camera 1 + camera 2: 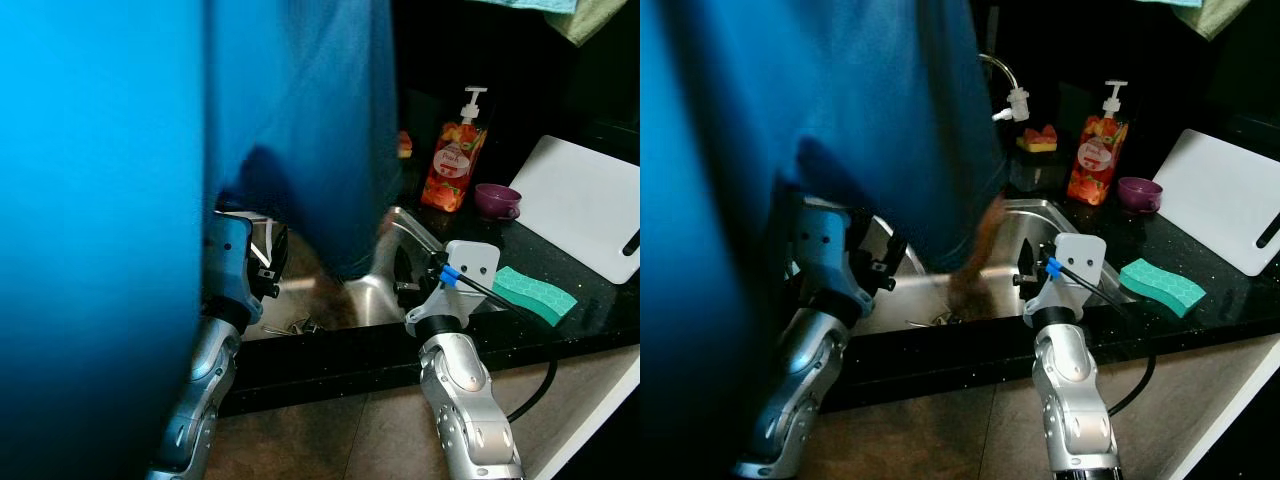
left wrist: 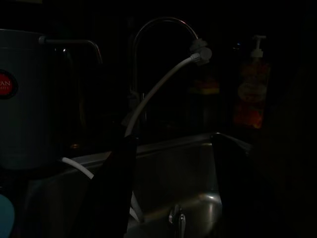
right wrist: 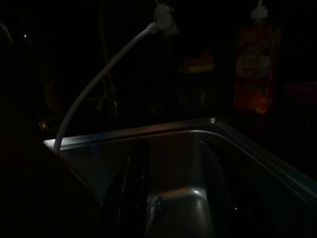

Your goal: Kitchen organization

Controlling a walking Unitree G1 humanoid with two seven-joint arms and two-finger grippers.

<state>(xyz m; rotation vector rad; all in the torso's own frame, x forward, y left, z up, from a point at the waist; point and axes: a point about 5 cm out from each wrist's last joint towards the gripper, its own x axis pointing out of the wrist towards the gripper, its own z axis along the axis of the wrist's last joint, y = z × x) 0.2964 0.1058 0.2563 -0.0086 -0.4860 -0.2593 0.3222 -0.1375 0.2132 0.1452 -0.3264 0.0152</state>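
A steel sink (image 1: 1040,208) is set in a black counter, with some cutlery (image 1: 940,318) on its floor. A person in a blue shirt (image 1: 150,150) leans across the left of the head views; their blurred hand (image 1: 975,265) reaches down into the basin. My left gripper (image 2: 173,193) is held over the sink's left part, fingers apart with nothing between them. Over the sink's right part my right gripper (image 3: 173,193) is also open and empty, pointing forward over the basin. A curved faucet (image 2: 163,25) with a white hose (image 3: 99,79) rises behind the sink.
To the right of the sink stand an orange soap bottle (image 1: 455,165) and a purple cup (image 1: 497,200). A green sponge (image 1: 535,292) and a white cutting board (image 1: 580,205) lie there too. A pale container (image 2: 20,99) sits left of the faucet. The counter's front edge runs just before my wrists.
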